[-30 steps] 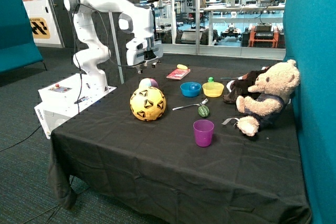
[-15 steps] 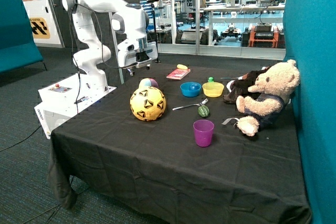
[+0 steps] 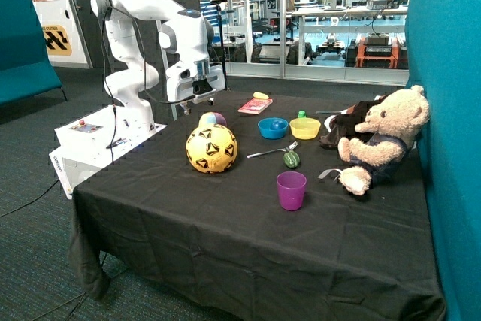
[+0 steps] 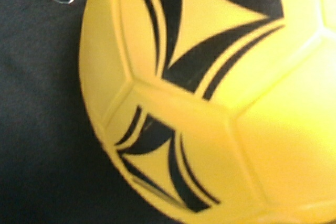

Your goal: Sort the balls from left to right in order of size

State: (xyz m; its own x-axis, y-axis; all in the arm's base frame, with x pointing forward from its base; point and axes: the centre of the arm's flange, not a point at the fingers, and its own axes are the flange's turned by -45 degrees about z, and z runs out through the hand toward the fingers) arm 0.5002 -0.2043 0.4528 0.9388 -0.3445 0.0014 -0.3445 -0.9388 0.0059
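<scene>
A large yellow ball (image 3: 212,149) with black triangle marks rests on the black tablecloth, and it fills most of the wrist view (image 4: 210,98). Right behind it, touching or nearly so, sits the medium pastel panelled ball (image 3: 213,119), its lower half hidden by the yellow one. My gripper (image 3: 197,98) hangs in the air above the table, close beside the balls on the robot-base side, holding nothing that I can see.
Beside the balls lie a fork (image 3: 269,152), a green striped toy (image 3: 291,158) and a purple cup (image 3: 291,189). Further back stand a blue bowl (image 3: 273,128), a yellow bowl (image 3: 305,128) and a pink book (image 3: 255,105). A teddy bear (image 3: 382,140) sits against the teal wall.
The arm has swung the gripper from above the pastel ball sideways toward the robot base. The balls have not moved.
</scene>
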